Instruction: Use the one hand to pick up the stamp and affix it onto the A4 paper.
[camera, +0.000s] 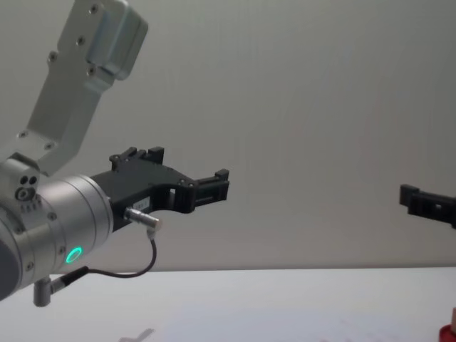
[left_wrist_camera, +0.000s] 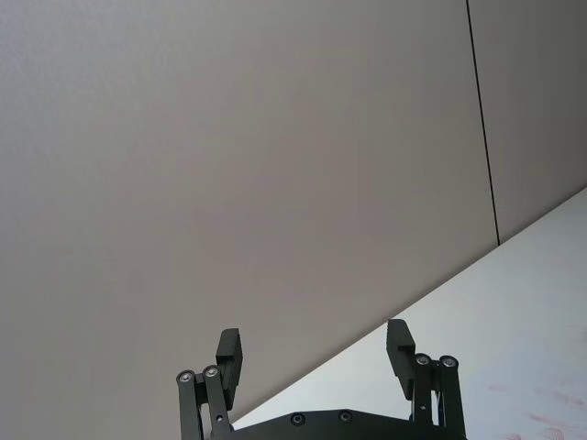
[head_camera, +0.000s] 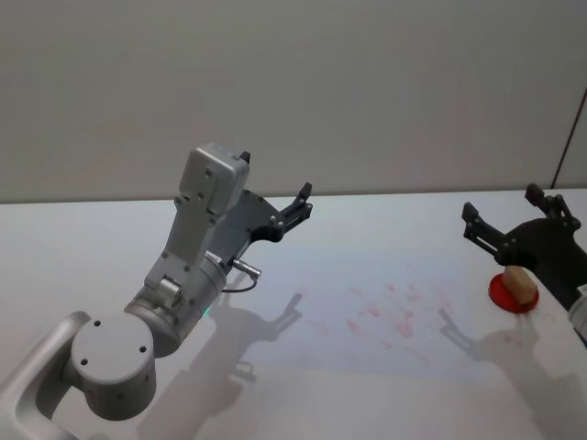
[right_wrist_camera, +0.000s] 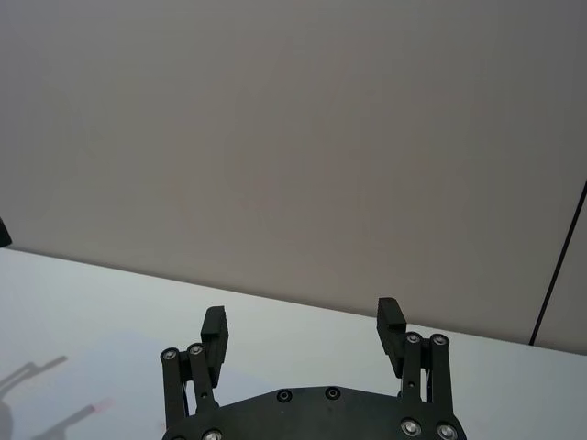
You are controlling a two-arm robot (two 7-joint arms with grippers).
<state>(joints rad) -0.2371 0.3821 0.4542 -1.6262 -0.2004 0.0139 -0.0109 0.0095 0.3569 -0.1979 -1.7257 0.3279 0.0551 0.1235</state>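
Jaws of the right hand (head_camera: 502, 209) are spread wide and hold nothing. They hang in the air above the right side of the desk (head_camera: 92, 247), pointing away from the robot toward the wall. Beneath them and a little nearer the robot sits the stamp (head_camera: 519, 280), tan end up, resting on a red round pad (head_camera: 498, 295). Whether its long axis is quite upright cannot be told. The coming move likely calls for tipping down and descending. Left of the stamp lies the A4 paper (head_camera: 367, 275), flat, with faint red marks (head_camera: 404, 316). The left hand (head_camera: 292, 211) is raised near the paper's far left corner, jaws likewise spread. The right is plainly nearer.
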